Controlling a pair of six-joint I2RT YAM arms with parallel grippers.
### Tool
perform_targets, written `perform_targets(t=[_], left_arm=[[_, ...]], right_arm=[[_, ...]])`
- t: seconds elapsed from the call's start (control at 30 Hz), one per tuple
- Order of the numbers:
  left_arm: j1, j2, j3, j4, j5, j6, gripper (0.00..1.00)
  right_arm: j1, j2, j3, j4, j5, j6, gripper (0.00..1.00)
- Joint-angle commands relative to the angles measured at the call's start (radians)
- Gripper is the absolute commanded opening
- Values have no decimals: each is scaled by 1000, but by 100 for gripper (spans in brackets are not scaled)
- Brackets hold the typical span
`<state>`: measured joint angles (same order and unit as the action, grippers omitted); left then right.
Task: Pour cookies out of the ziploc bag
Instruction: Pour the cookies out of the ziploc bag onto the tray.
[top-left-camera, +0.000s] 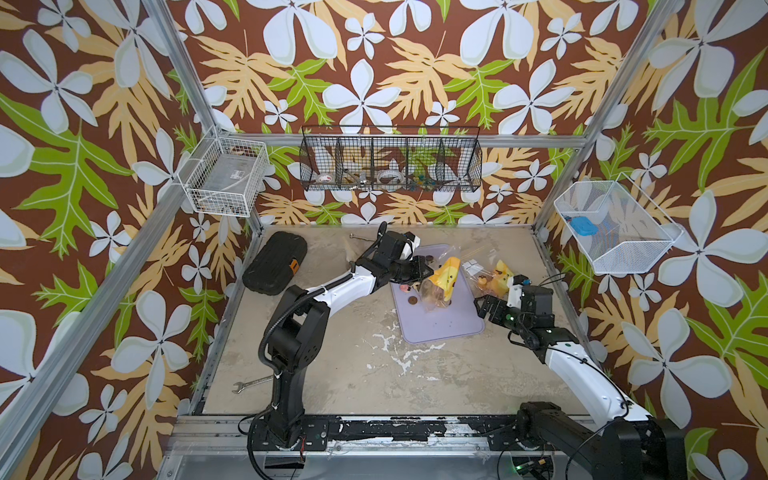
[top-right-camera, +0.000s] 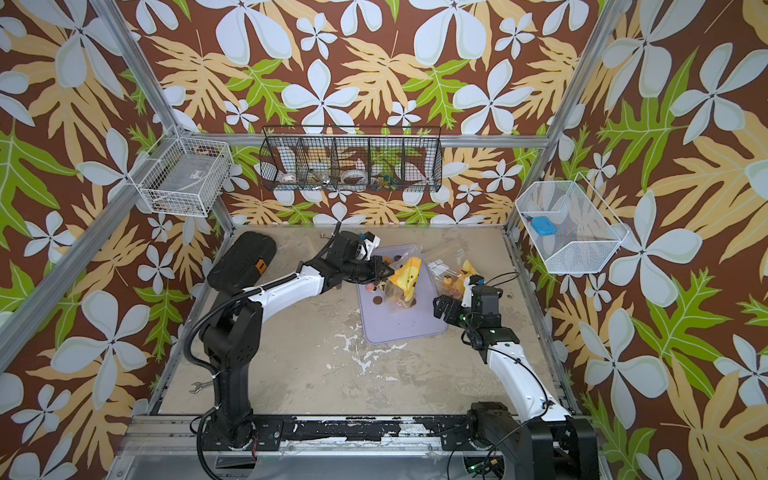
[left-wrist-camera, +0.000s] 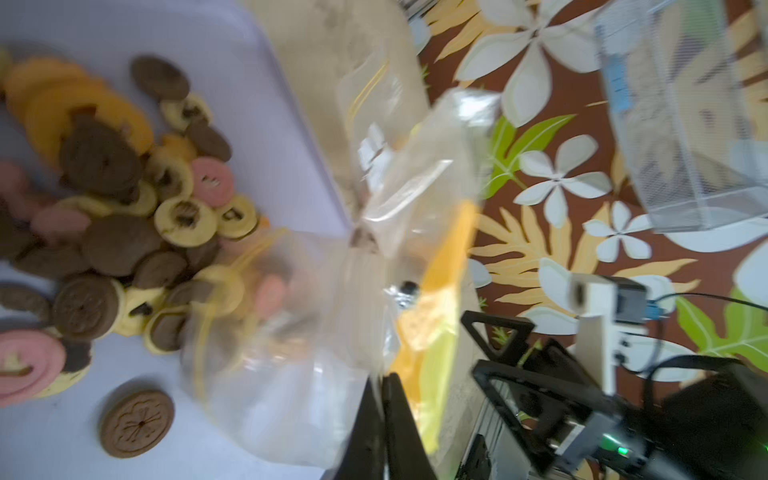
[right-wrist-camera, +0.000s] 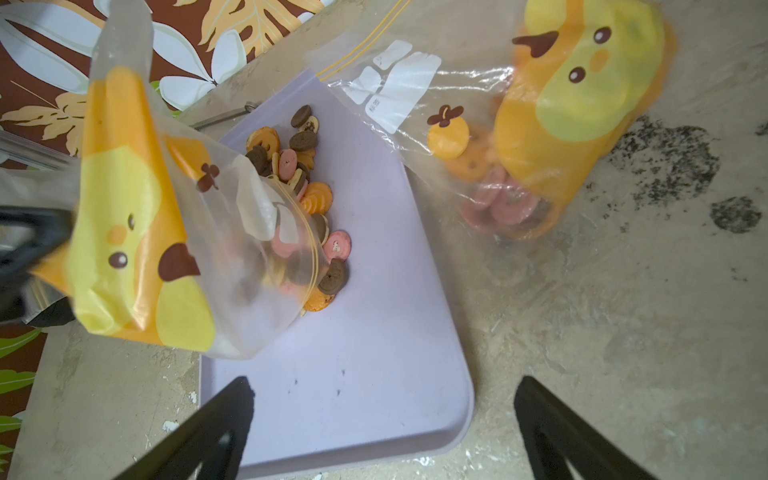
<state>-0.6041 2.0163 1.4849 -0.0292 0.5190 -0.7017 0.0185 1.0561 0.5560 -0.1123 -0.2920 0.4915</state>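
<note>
Between left fingers (left-wrist-camera: 399, 436), ziploc bag (right-wrist-camera: 137, 232) (cookies (right-wrist-camera: 297, 166) below)

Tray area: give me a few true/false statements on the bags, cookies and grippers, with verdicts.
1. The left gripper is shut on the ziploc bag, whose mouth is tipped down over the tray. True.
2. The right gripper grips the second bag. False: it is open and empty, and that bag lies on the table.
3. Many cookies lie piled on the tray. True.
4. The second bag is empty. False: pink and orange biscuits show inside it.
</note>
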Motion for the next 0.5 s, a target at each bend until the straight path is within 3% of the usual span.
perform_targets(t=[0.0, 0.33, 0.47], left_arm=[[1, 20, -4, 16, 7, 6, 0], [1, -194, 77, -19, -7, -20, 0], [2, -196, 43, -32, -37, 10, 0]], right_arm=[[0, -5, 2, 5, -10, -5, 100], [0, 2, 12, 6, -15, -5, 100], [0, 2, 7, 11, -19, 1, 100]])
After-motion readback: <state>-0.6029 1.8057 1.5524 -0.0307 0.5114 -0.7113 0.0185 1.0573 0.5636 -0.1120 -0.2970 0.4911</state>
